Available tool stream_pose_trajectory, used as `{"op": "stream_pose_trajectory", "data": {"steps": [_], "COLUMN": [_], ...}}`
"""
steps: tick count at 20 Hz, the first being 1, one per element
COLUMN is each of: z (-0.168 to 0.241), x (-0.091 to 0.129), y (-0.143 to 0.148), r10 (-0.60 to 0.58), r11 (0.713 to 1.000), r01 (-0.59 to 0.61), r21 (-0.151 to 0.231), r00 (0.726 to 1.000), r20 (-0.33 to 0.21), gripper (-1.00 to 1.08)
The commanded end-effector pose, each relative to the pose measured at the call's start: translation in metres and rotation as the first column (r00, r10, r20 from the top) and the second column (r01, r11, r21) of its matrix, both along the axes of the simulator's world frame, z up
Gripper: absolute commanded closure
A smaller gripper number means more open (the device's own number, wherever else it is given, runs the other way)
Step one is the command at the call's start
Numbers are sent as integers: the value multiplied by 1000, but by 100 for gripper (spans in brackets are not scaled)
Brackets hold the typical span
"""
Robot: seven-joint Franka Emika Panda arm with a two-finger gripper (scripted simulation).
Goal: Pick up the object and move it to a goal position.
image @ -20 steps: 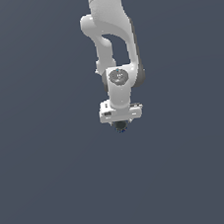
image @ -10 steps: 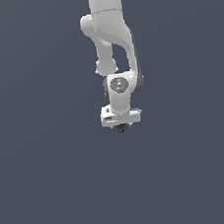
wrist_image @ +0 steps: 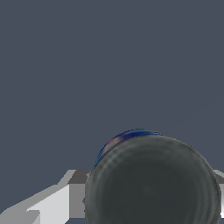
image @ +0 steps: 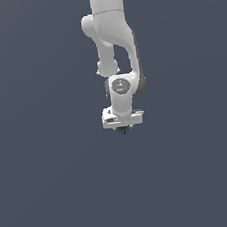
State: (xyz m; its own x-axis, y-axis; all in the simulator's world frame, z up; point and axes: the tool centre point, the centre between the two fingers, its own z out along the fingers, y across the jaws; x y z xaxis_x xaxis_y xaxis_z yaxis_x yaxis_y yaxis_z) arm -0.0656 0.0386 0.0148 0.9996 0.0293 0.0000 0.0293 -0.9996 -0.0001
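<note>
The object (image: 122, 131) is a tiny dark lump showing just under the white hand of my arm, in the middle of the exterior view. My gripper (image: 123, 128) is shut on it, and the fingers are mostly hidden behind the hand. In the wrist view the object (wrist_image: 153, 183) fills the near field as a can, its flat dark grey end towards the camera and a strip of blue side showing. A white finger (wrist_image: 50, 205) sits beside it, and the other finger shows in part at the right edge.
A plain grey-blue background surrounds the arm (image: 110, 40) on all sides in both views. No other object, container or edge shows.
The arm has lowered slightly, bringing the gripper down over the dark lump in the exterior view.
</note>
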Motion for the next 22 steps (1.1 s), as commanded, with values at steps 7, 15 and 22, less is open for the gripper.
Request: {"op": "stream_pose_trajectory", "data": {"steps": [7,15,22], "z": [7,45,105], "x": [2,17,40], "y": [-1,-5,-11], "r10": [0,0,0], "r11": [1000,1000,1000], "r01": [0,0,0], "r21": [0,0,0], "r00": [1000,1000,1000], "r20": [-1,-1,-1], "gripper": [108,108,108]}}
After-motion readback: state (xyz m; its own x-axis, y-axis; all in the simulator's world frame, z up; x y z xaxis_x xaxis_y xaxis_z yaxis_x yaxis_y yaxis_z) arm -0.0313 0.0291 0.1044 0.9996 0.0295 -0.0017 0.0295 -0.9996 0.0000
